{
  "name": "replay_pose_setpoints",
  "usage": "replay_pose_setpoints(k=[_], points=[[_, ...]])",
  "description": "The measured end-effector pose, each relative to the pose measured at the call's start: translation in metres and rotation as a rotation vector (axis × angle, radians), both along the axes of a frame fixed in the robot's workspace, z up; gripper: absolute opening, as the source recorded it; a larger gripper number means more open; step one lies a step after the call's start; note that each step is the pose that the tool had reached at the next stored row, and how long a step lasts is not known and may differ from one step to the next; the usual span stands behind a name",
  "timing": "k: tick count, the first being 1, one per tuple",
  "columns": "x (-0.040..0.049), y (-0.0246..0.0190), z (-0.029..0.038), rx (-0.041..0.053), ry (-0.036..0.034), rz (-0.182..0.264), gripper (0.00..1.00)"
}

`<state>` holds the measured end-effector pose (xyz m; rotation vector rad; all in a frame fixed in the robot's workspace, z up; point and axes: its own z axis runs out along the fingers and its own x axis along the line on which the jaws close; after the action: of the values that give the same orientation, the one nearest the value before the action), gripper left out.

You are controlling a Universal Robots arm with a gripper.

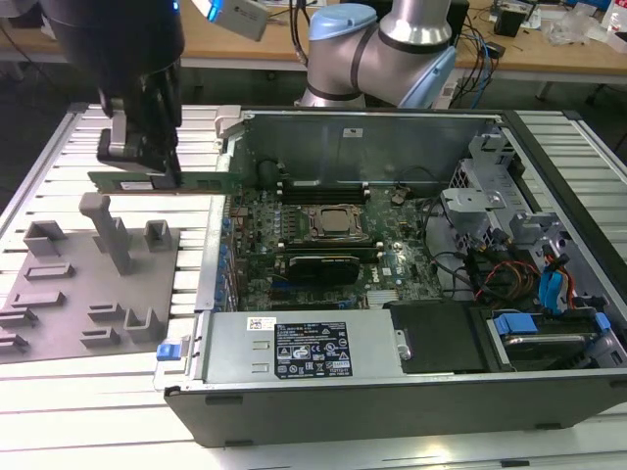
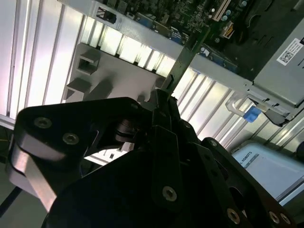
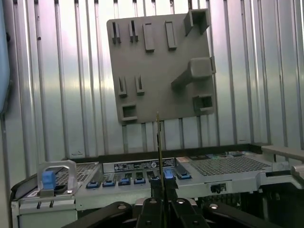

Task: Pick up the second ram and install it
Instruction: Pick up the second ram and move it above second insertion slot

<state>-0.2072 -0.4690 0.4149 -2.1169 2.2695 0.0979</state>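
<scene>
Greenish-grey board fills your tool: the second ram (image 1: 162,181) is pinched between the fingers of the gripper (image 1: 159,164), which are pressed together on its flat faces near the middle of its length. In the exterior view you see the stick held level, long edge horizontal. It hangs over the far edge of the grey holder plate (image 1: 59,294), clear of the tall post (image 1: 110,233) and the low blocks around it. Its end toward the exterior view's right comes close to the side wall of the open computer case (image 1: 392,377). The processor socket (image 1: 336,223) lies well apart from it.

In the second wrist view the ram (image 2: 189,50) runs out from the gripper (image 2: 164,97) toward the case edge. In the first wrist view you see it edge-on, a thin line (image 3: 159,137) rising from the closed fingers (image 3: 153,209) across the holder plate (image 3: 156,76) and the slatted table (image 3: 71,95).
</scene>
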Motion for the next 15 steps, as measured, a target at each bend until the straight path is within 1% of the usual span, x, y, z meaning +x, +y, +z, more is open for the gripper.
replay_pose_setpoints(k=[3,4,6,9,10,12,13,14,15], points=[[0.0072,0.0000,-0.0001,0.0001,0.0006,0.000,0.14],[0.0114,0.0000,-0.0002,0.0001,0.0010,0.000,0.14],[0.0274,0.0001,-0.0002,-0.0001,0.0028,0.000,0.14],[0.0427,0.0001,-0.0006,0.0000,0.0038,0.000,0.14],[0.0494,0.0001,-0.0007,0.0000,0.0045,0.000,0.14],[0.0569,0.0001,-0.0009,-0.0001,0.0055,0.000,0.14],[0.0625,0.0002,-0.0010,-0.0001,0.0061,0.000,0.14],[0.0660,0.0003,-0.0013,0.0000,0.0062,-0.001,0.14],[0.0673,0.0004,-0.0016,0.0001,0.0061,-0.003,0.14]])
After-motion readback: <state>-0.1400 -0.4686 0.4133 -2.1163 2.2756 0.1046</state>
